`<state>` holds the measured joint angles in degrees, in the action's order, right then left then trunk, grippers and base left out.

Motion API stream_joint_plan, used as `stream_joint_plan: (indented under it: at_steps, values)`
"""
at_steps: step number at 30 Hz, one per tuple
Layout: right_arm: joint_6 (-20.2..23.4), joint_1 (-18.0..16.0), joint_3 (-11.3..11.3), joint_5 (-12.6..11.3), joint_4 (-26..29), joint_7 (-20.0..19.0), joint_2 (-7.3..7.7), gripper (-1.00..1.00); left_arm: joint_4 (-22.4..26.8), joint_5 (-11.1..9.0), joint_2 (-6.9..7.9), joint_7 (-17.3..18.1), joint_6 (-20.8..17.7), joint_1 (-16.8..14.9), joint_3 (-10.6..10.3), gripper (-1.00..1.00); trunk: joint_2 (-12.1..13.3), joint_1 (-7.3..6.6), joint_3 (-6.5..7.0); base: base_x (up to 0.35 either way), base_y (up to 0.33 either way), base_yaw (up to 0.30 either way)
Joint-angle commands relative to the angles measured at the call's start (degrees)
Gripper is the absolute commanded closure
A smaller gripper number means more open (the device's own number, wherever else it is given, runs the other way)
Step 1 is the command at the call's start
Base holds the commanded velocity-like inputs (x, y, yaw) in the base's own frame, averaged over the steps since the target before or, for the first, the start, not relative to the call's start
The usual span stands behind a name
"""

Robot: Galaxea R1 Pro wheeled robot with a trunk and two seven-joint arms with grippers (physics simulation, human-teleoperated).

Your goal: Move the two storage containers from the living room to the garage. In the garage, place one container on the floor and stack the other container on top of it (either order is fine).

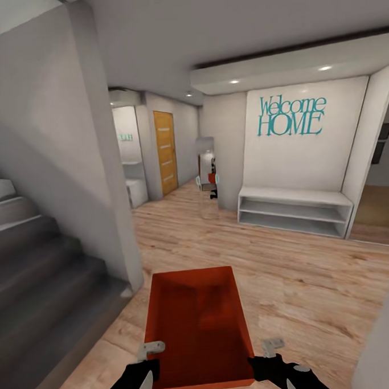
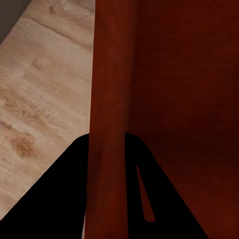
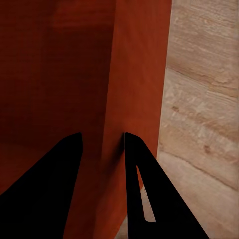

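Note:
An orange-red open-topped storage container (image 1: 195, 325) hangs low in front of me over light wood plank flooring, held from both sides. My left gripper (image 1: 149, 359) is shut on its left wall, and the left wrist view shows the dark fingers (image 2: 55, 199) straddling that thin wall (image 2: 107, 74). My right gripper (image 1: 271, 350) is shut on the right wall; in the right wrist view its fingers (image 3: 149, 199) pinch the wall (image 3: 134, 74). The container looks empty inside. The other container and the garage are out of view.
Grey stairs (image 1: 33, 271) rise at the left beside a grey wall corner (image 1: 111, 182). A white low shelf bench (image 1: 295, 211) stands under a "Welcome HOME" wall. A wooden door (image 1: 165, 152) and a mirror (image 1: 207, 176) lie down the hallway. Wood floor (image 1: 301, 280) stretches ahead.

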<state>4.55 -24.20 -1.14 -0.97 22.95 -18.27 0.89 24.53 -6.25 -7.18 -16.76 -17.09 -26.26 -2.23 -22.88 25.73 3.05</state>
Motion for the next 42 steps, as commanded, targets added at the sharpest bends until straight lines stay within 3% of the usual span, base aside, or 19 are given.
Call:
stream_joint_plan:
  at_steps: [1,42]
  values:
    - [0.5,0.0,0.2,-0.3,0.0,-1.2,0.09,1.0,2.5,-1.0,2.7,0.6,-0.1,0.0,1.4,1.0,0.0,0.05,-0.03,0.332,0.0,0.0]
    - [0.5,0.0,0.3,-0.3,0.0,-1.2,0.08,1.0,2.5,-1.0,2.61,0.5,-0.1,0.0,1.3,1.0,0.0,0.05,-0.03,0.332,-0.006,0.0]
